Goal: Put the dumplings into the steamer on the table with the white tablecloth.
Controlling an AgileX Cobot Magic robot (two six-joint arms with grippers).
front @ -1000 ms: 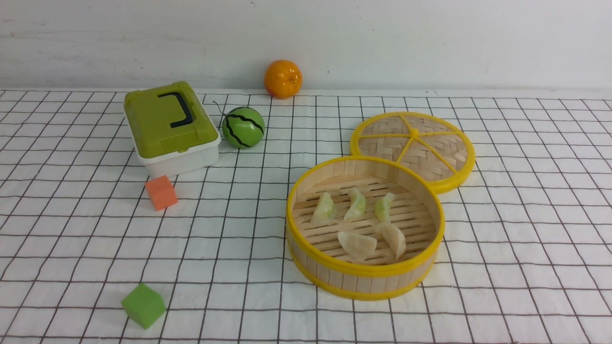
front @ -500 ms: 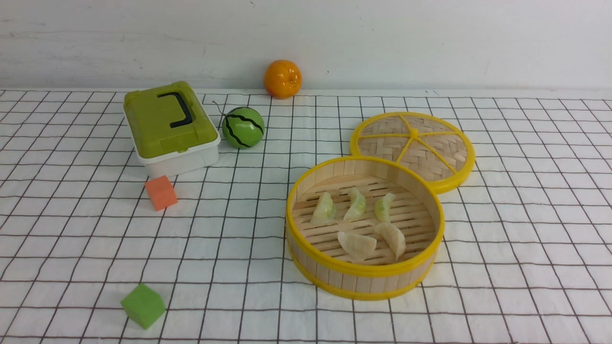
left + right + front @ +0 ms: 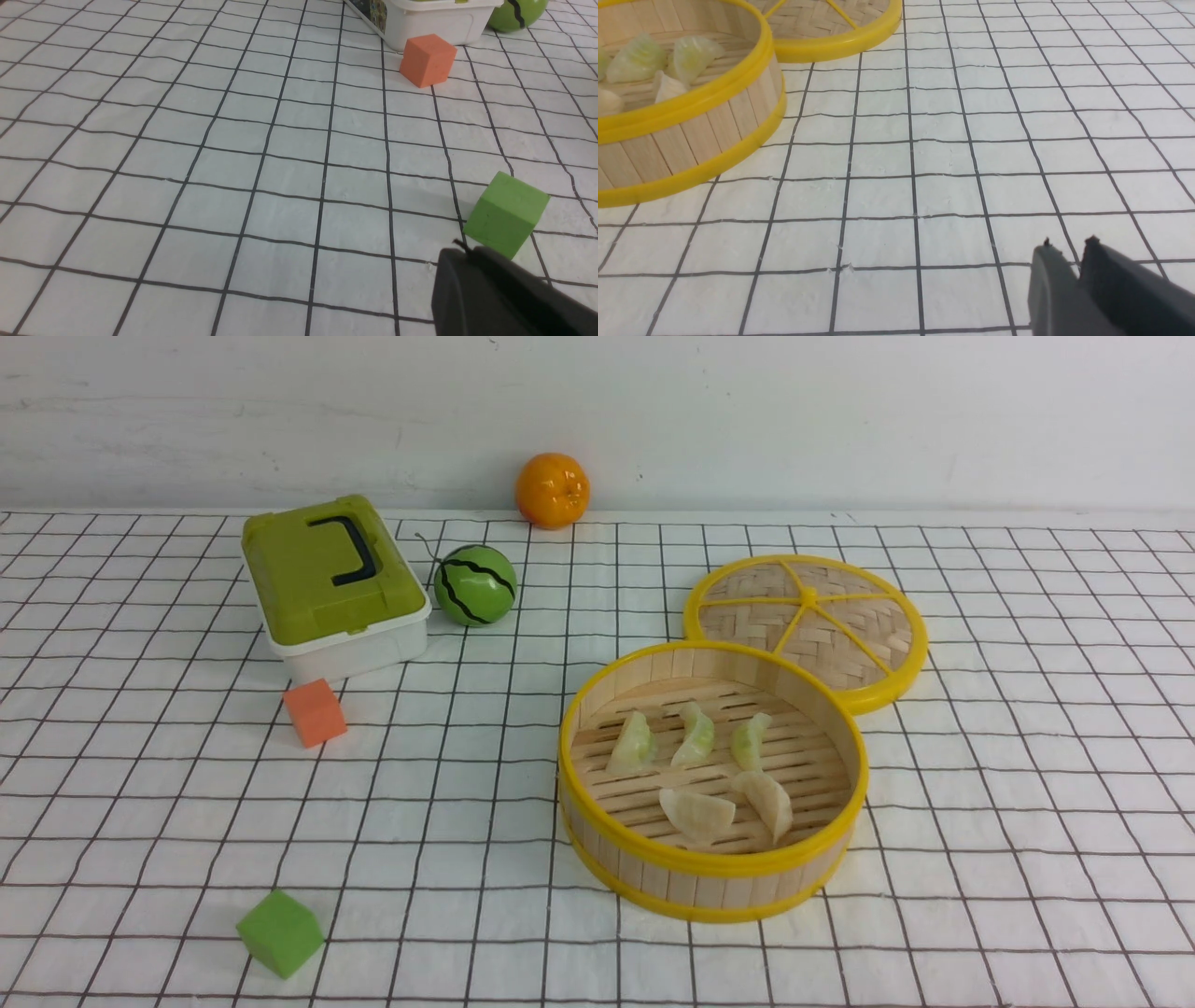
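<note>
The steamer (image 3: 714, 864), a round bamboo basket with yellow rims, stands right of centre on the table's white tablecloth (image 3: 467, 803). The dumplings lie on its slatted floor: three pale green ones (image 3: 695, 735) in a row at the back and two cream-white ones (image 3: 697, 815) in front. No arm shows in the front view. In the right wrist view my right gripper (image 3: 1069, 243) hovers over bare cloth well to the side of the steamer (image 3: 682, 140), jaws a narrow gap apart and empty. My left gripper (image 3: 465, 247) is shut and empty, just short of the green cube (image 3: 507, 212).
The woven lid (image 3: 808, 625) lies flat behind the steamer, touching it. At the back left are a green-lidded white box (image 3: 331, 583), a watermelon ball (image 3: 475, 584) and an orange (image 3: 553, 490). An orange cube (image 3: 315, 712) and the green cube (image 3: 280, 931) sit on the left.
</note>
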